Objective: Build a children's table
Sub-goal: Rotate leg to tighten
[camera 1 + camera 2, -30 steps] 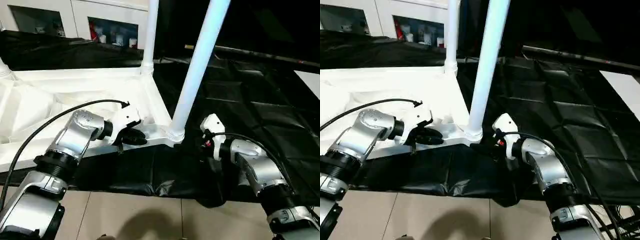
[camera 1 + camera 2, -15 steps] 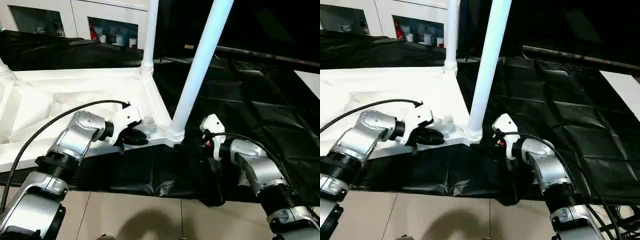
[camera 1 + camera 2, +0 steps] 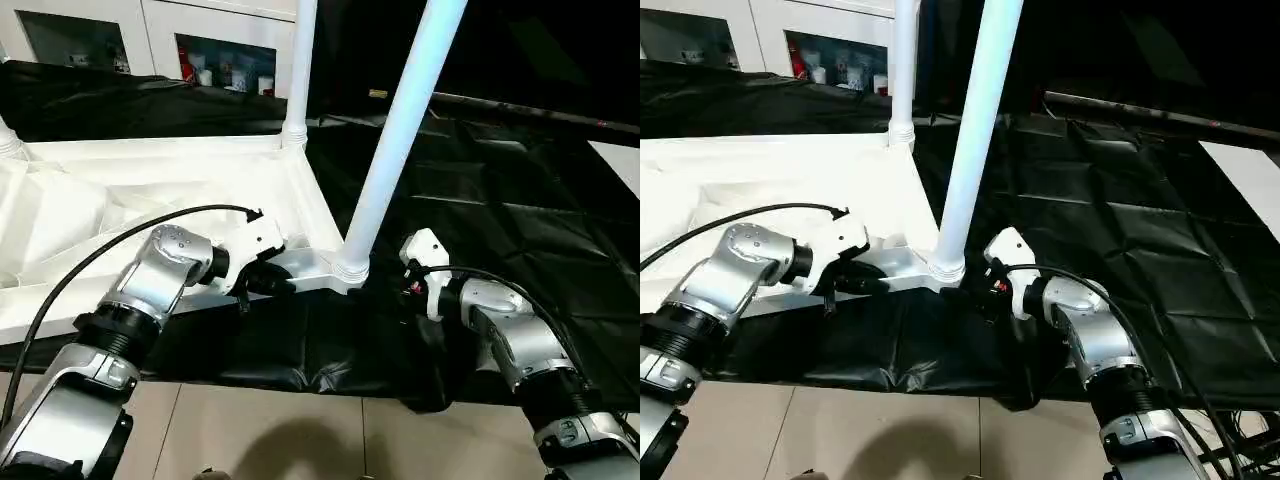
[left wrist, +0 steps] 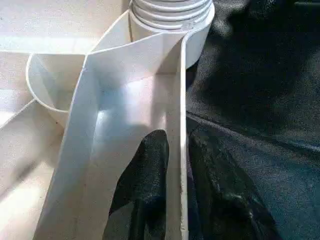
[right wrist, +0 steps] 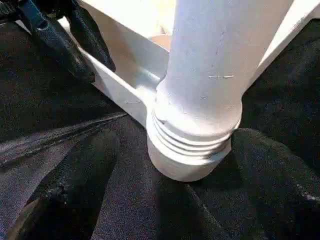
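Observation:
The white tabletop (image 3: 150, 190) lies underside up on the black-draped work table. A tapered white leg (image 3: 400, 130) stands in its near right corner socket (image 3: 350, 268). A second leg (image 3: 300, 70) rises from the far right corner, and a third leg's base (image 3: 8, 140) shows at far left. My left gripper (image 4: 177, 170) is shut on the tabletop's thin front rim, one black finger (image 4: 147, 190) on each side of it, just left of that socket. My right gripper (image 5: 172, 145) is open, its fingers (image 5: 75, 185) spread on either side of the near leg's ribbed base without touching it.
Black cloth (image 3: 500, 200) covers the work table to the right and hangs over its front edge. Tiled floor (image 3: 280, 430) lies below. White cabinets (image 3: 200, 40) stand at the back. A pale surface (image 3: 620, 160) shows at the right edge.
My left gripper has turned a little and its fingers sit lower on the front rim. The right arm and the legs have not moved.

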